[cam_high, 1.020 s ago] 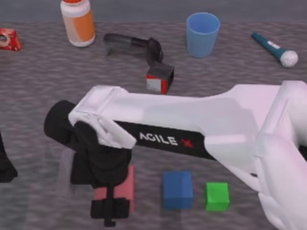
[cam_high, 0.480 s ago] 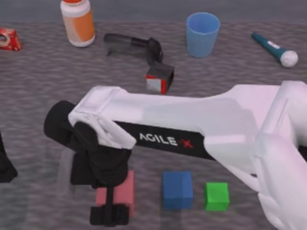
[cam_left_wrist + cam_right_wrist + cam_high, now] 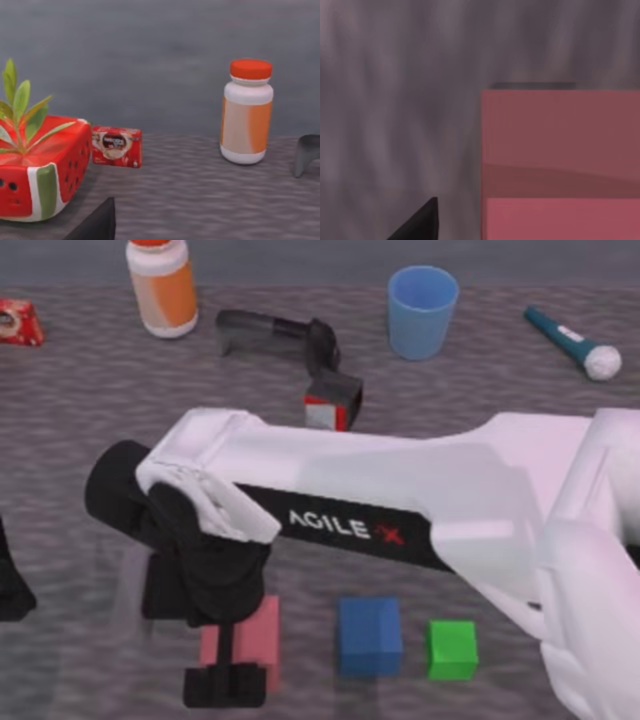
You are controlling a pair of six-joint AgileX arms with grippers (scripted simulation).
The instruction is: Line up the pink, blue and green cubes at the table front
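Right gripper point(image 3: 224, 686) hanging over pink cube point(image 3: 255, 640) at table point(image 3: 80, 420) six o'clock; can't tell fingers. Lift straight, avoid nudging blue cube point(image 3: 370, 636).

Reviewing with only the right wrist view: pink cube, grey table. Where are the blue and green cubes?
Observer: Top view: blue cube right of the pink cube, green cube right of that, a spaced row at the table front.
Operator: Where is my camera's arm?
Observer: The right pincer hangs over the pink cube's left front part.
Operator: The other arm?
Observer: The left arm is parked at the table's left edge; its wrist view shows an orange-capped bottle.
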